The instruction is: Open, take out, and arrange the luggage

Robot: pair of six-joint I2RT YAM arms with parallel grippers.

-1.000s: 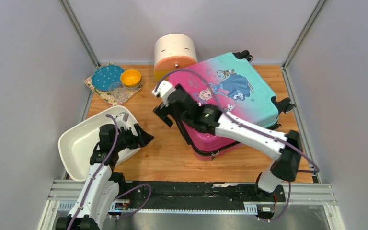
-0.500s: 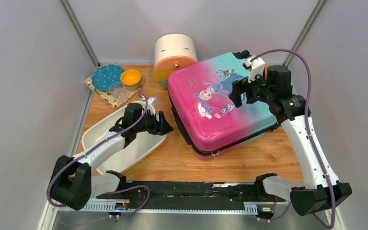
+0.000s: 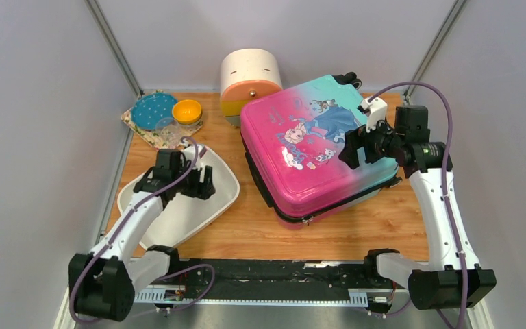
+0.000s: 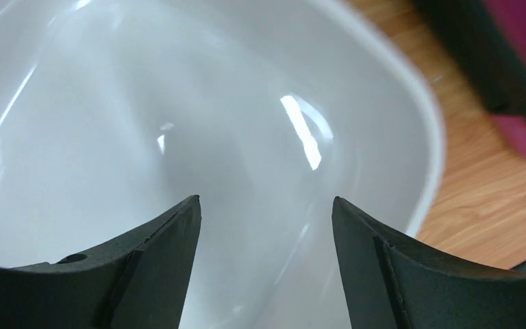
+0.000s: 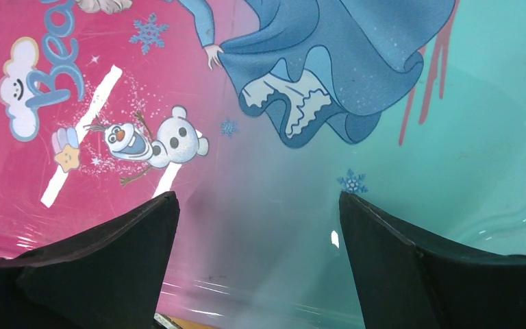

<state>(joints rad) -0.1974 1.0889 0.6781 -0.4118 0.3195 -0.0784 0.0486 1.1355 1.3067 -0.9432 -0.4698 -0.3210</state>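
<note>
Closed luggage (image 3: 301, 171) at centre-right, both grippers spread and holding nothing.
The luggage lies flat on the wooden table (image 3: 356, 226), wheels toward the right, just beside the round cabinet (image 3: 250, 79). The right gripper (image 3: 353, 147) hangs over the lid where pink fades to teal, its fingers wide apart. At lower left, the left gripper (image 3: 197, 184) hangs above the white basin (image 3: 212, 205), jaws apart with only the basin's bare inside showing between them.
</note>
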